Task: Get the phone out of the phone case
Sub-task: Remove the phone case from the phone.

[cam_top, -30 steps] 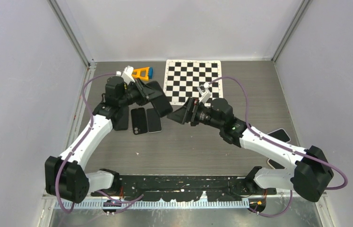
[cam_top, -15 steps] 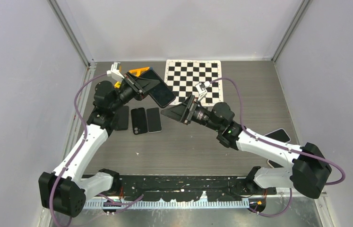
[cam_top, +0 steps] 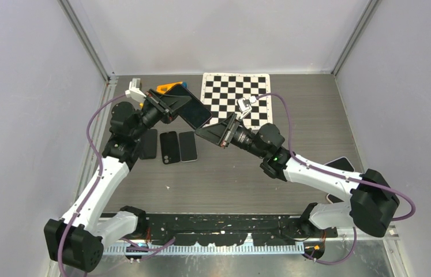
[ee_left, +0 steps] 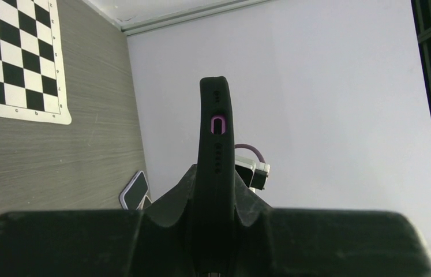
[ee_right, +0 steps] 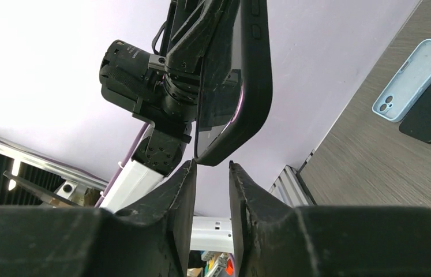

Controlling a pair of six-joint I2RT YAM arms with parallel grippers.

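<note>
Left arm has swung back and up over the last second. The left gripper (cam_top: 164, 104) is still clamped hard on the cased phone (cam_top: 192, 111), grip unchanged. The left wrist view shows the cased phone (ee_left: 217, 144) edge-on, standing straight out of the left gripper (ee_left: 216, 193) with the case's bottom edge facing the camera. So the task item is airborne, above the rear-left of the table and clear of the row of three phones/cases (cam_top: 169, 147) lying flat below it. The orange tool (cam_top: 169, 88) sits just behind it.

The phone is still fully in the case: the right wrist view shows the case rim wrapping the cased phone (ee_right: 242, 86) all the way round. No extraction yet.

The main change is on the right arm. It followed the phone leftward, and the right gripper (cam_top: 210, 131) has gone from wide open to a narrow slit. In the right wrist view the case's lower corner sits right at the mouth of the right gripper (ee_right: 212, 167), touching or nearly so. I cannot tell whether it is actually pinching the corner or has closed just short of it.

My read is that this sets up a corner peel, with the left holding and the right catching the case lip. If the jaws closed short, it needs to reopen and advance. Slip risk is high on that rounded corner.

Further right, the checkerboard (cam_top: 236, 98) and the spare phones (cam_top: 340, 164) near the right arm are untouched.
</note>
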